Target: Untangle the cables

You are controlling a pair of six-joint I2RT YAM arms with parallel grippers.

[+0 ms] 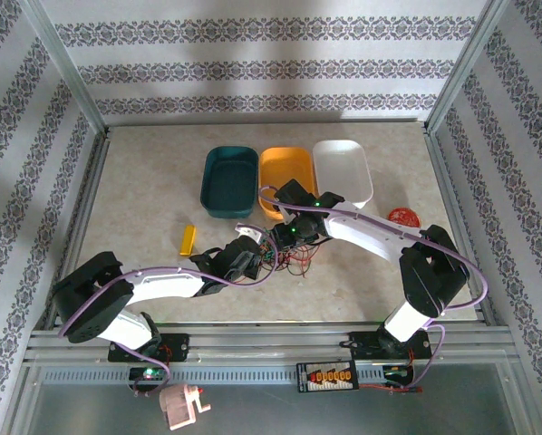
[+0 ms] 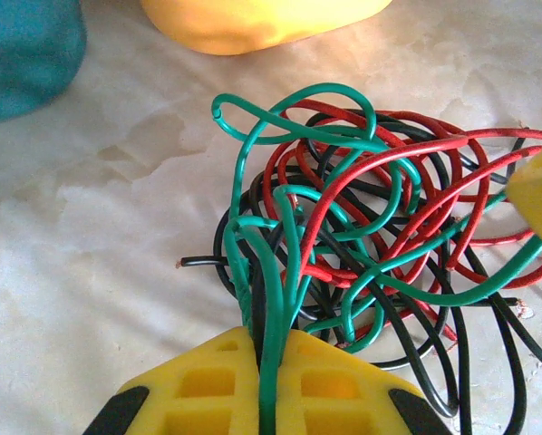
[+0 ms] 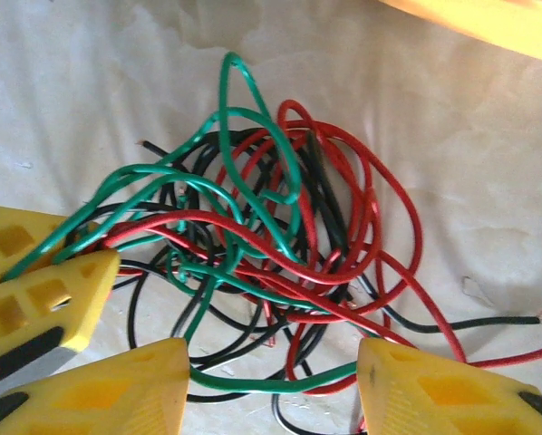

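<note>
Centrally, left claw (image 2: 262,349) tight on grn strands of cables (image 2: 362,208); right claw (image 3: 271,362) agape at same tangle

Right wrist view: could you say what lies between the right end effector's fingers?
In the right wrist view, a green cable spans the open right end effector, red and black strands behind.

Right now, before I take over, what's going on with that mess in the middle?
Both arms are over the cables, a red, green and black tangle on the table. The left gripper is shut on a green strand at the tangle's edge. The right gripper is open, its fingers straddling another part of the tangle. Nothing is separated yet.
</note>
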